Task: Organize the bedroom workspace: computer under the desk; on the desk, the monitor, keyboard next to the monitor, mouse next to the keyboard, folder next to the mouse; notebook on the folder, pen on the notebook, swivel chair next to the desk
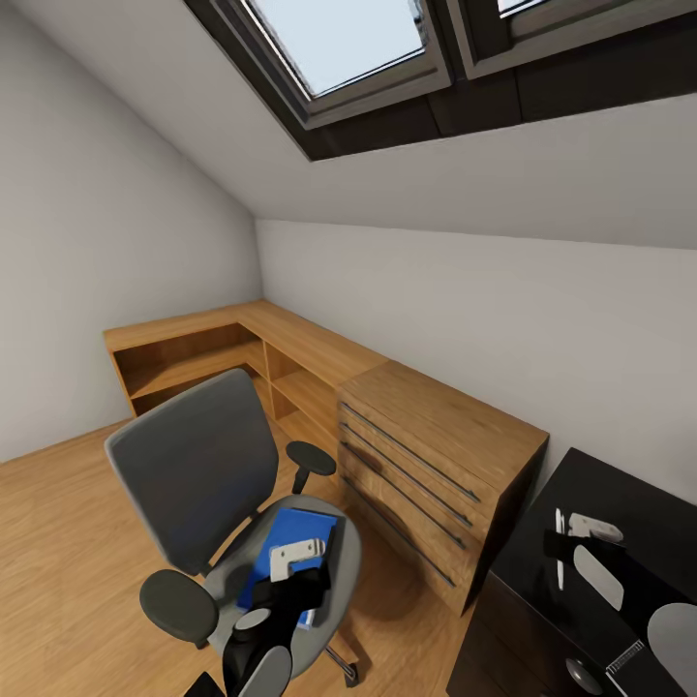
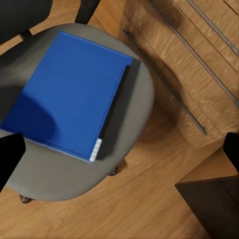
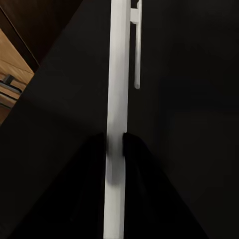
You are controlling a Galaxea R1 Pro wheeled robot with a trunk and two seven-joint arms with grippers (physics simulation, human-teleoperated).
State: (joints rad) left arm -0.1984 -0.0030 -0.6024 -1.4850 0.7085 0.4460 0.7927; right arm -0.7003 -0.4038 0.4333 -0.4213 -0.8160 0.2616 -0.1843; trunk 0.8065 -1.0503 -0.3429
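A blue folder (image 1: 290, 552) (image 2: 69, 94) lies flat on the grey seat of the swivel chair (image 1: 194, 465) (image 2: 139, 89). My left gripper (image 1: 295, 590) (image 2: 121, 151) hangs open high above the chair seat, touching nothing. Over the black desk (image 1: 629, 503) (image 3: 189, 124) at the right, my right gripper (image 1: 561, 544) (image 3: 118, 149) is shut on a thin white pen (image 1: 560, 561) (image 3: 117, 89), which runs lengthwise between the fingers, close above the desk top.
A wooden chest of drawers (image 1: 436, 455) (image 2: 199, 64) stands between the chair and the black desk. A low wooden shelf unit (image 1: 213, 348) runs into the far corner under the sloped ceiling. Bare wood floor (image 1: 58, 542) lies left of the chair.
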